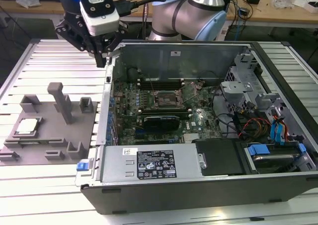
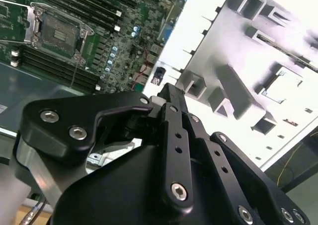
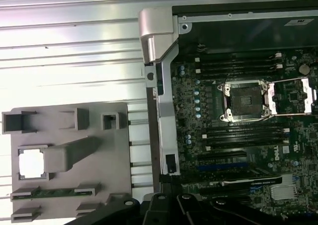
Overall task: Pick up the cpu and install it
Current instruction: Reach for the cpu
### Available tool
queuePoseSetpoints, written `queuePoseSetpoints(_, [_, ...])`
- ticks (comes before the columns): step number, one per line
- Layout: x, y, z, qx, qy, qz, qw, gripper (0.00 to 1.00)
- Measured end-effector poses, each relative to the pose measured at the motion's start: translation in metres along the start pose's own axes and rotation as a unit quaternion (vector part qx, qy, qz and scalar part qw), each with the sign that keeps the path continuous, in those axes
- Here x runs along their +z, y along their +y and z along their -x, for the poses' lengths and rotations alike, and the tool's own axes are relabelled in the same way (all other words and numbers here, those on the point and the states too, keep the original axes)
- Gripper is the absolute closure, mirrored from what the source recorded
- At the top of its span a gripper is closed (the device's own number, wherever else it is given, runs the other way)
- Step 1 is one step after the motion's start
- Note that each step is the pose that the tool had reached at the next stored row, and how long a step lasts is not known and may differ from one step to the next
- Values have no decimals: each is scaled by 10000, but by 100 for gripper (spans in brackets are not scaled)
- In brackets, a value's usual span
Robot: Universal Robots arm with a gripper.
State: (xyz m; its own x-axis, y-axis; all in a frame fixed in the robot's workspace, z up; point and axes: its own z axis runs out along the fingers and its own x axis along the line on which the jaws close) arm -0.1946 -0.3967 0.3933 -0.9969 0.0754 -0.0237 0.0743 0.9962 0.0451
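The cpu (image 1: 27,126) is a small silvery square lying flat in a recess of the grey fixture plate (image 1: 54,135), on the exterior view's left. It shows as a bright white square in both wrist views (image 3: 32,163) (image 2: 283,88). My gripper (image 1: 103,61) hangs above the far left corner of the open computer case, fingers pointing down and shut with nothing between them (image 2: 169,93). It is well apart from the cpu. The motherboard's cpu socket (image 1: 166,100) (image 3: 246,101) is open and empty, its metal load plate (image 1: 191,88) tilted up.
The case wall (image 1: 107,111) stands between the fixture plate and the motherboard. Grey posts and blocks (image 1: 62,102) rise from the fixture plate near the cpu. A black card (image 1: 161,120), memory slots, cables and drive bays (image 1: 263,130) crowd the case interior.
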Motion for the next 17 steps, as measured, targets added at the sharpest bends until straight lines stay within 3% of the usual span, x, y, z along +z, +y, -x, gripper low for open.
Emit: queuePoseSetpoints(17, [-6, -15, -250, -1, 0, 0, 10000, 89])
